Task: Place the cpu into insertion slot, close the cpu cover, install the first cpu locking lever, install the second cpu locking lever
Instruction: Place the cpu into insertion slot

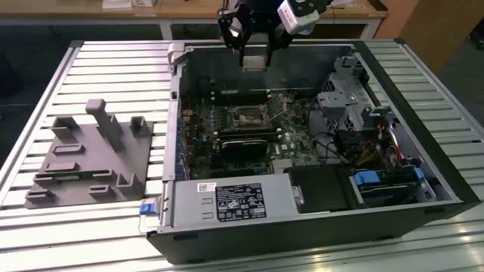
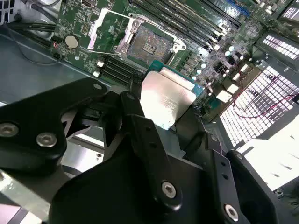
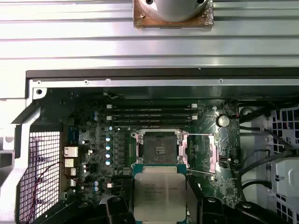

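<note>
My gripper (image 1: 254, 52) hangs above the far edge of the open computer case, shut on the cpu (image 1: 254, 61), a flat square chip with a pale silver top. In both wrist views the cpu (image 2: 166, 100) (image 3: 159, 198) sits clamped between the black fingers (image 2: 140, 126). The insertion slot (image 1: 248, 117) (image 3: 159, 148) (image 2: 148, 44) lies bare on the green motherboard, below and in front of the chip. The cpu cover (image 3: 200, 154) (image 2: 105, 29) is flipped open beside the socket. Thin wire levers (image 3: 202, 135) stand loose along the cover.
Long black memory slots (image 3: 152, 114) run beside the socket and a black card (image 1: 243, 148) lies on its other side. A power supply (image 1: 230, 201) and drive cages (image 1: 355, 105) crowd the case. A grey fixture block (image 1: 90, 153) stands on the slatted table at the exterior view's left.
</note>
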Controlling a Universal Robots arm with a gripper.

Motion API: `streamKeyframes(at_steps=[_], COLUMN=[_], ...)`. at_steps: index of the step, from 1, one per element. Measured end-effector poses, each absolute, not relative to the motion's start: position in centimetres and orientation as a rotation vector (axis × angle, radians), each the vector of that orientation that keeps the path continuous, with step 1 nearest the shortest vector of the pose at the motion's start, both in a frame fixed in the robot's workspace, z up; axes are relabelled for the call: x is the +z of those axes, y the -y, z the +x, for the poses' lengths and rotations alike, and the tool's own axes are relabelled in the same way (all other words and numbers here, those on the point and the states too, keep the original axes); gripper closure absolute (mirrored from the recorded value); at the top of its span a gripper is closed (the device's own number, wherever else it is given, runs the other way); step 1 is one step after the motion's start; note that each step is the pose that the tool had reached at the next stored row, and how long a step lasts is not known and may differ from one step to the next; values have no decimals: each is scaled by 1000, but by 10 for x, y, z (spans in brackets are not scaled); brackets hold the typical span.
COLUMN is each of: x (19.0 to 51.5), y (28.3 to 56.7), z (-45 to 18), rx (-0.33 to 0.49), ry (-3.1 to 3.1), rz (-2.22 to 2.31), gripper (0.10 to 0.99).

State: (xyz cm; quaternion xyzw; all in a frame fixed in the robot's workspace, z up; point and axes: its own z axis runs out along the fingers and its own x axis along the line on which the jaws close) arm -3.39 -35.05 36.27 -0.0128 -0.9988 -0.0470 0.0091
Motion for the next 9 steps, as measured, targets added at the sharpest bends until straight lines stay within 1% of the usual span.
streamKeyframes(at_steps=[9], x=[363], y=[351], z=[-34], rx=[-147], ry=[3120], rz=[-40], gripper=[549])
